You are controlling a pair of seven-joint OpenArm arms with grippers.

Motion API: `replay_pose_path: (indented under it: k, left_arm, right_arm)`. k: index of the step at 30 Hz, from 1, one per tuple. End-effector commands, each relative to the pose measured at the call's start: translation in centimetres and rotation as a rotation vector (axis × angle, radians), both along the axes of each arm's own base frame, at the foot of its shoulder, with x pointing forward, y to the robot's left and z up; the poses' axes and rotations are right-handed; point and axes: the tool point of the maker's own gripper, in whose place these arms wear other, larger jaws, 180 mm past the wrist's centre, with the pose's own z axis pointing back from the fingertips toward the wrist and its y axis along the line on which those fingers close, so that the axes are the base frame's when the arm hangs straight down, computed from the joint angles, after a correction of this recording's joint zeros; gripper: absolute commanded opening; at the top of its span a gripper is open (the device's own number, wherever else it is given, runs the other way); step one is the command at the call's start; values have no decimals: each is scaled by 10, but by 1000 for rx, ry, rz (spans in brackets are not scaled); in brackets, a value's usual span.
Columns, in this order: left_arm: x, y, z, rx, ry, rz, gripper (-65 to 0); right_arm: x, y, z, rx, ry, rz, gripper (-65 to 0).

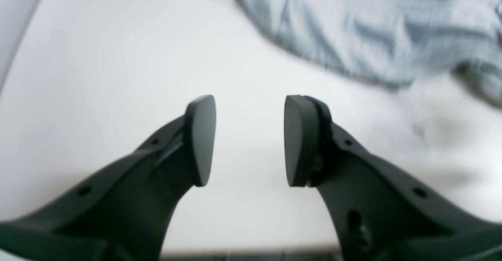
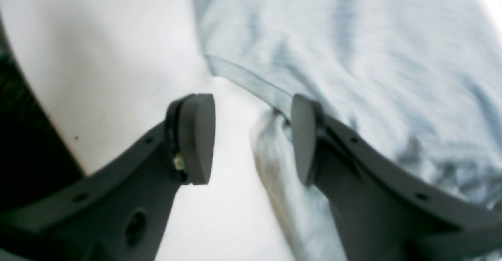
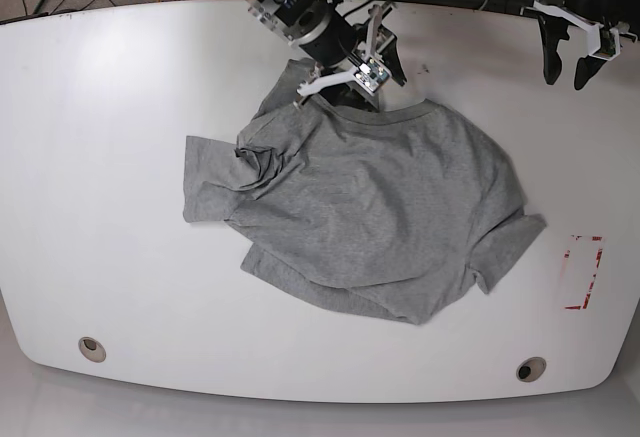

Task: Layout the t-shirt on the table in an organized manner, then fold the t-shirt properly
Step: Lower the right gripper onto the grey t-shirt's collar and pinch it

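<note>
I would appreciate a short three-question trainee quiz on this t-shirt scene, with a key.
1. True or false: the t-shirt lies flat and smooth on the table.
2. Which gripper is over the shirt's edge: left or right?
3. Fill in: the red-marked rectangle lies beside the shirt's ____.

Key: 1 false, it is rumpled; 2 right; 3 sleeve.

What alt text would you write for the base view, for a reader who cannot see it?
A rumpled grey t-shirt lies on a glossy white table, one sleeve bunched. The right gripper is open at the shirt's far edge, near the collar; the left gripper is open over bare table at the far corner. A red-marked rectangle sits beside the shirt.
</note>
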Motion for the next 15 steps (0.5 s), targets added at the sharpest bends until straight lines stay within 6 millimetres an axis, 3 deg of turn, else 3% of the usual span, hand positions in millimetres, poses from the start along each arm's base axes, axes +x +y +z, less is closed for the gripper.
replay_pose_path:
  k: [1,15]
  left_arm:
    - [1,3,11,9,-33,0,-381]
    - [1,15,17,37,-45,24,-381]
  right_arm:
    - [17,10,14,46,-42,-4,-346]
    - [37,-9,-4,8,-29,30,-350]
